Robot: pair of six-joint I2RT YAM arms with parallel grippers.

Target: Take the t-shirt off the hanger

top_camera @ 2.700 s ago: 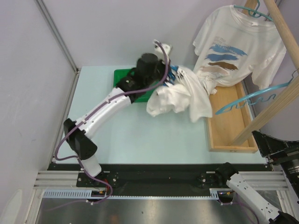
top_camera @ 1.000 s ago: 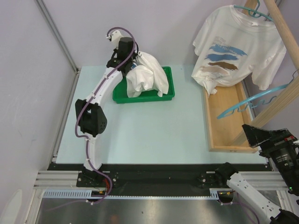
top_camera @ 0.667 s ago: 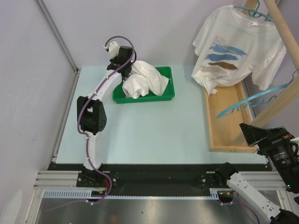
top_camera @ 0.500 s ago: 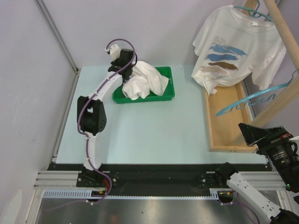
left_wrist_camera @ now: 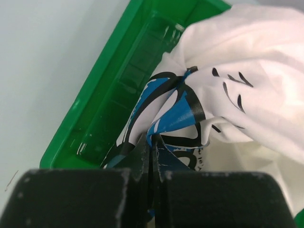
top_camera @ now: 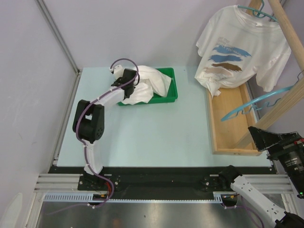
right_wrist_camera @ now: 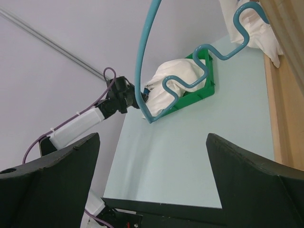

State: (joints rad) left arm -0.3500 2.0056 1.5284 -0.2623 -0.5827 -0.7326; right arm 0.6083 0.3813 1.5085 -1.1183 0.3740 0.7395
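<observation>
A white t-shirt with a blue and black print lies bunched in the green bin, off its hanger. My left gripper is down at the bin's left end, shut on a fold of the printed cloth; the left gripper pinches it between its tips. An empty teal hanger hangs from the wooden rack on the right. It also shows close up as the teal hanger. My right gripper stands open below it, holding nothing, and in its own view the right gripper is apart from the hanger.
A second white t-shirt with blue and brown stripes hangs on another teal hanger from the wooden rack. A wooden tray lies under it along the table's right side. Grey walls stand left and behind.
My left gripper has come down and forward, lowering the white t-shirt into the green bin. Before that it carried the shirt from the rack to the bin. The right gripper shifted slightly.
</observation>
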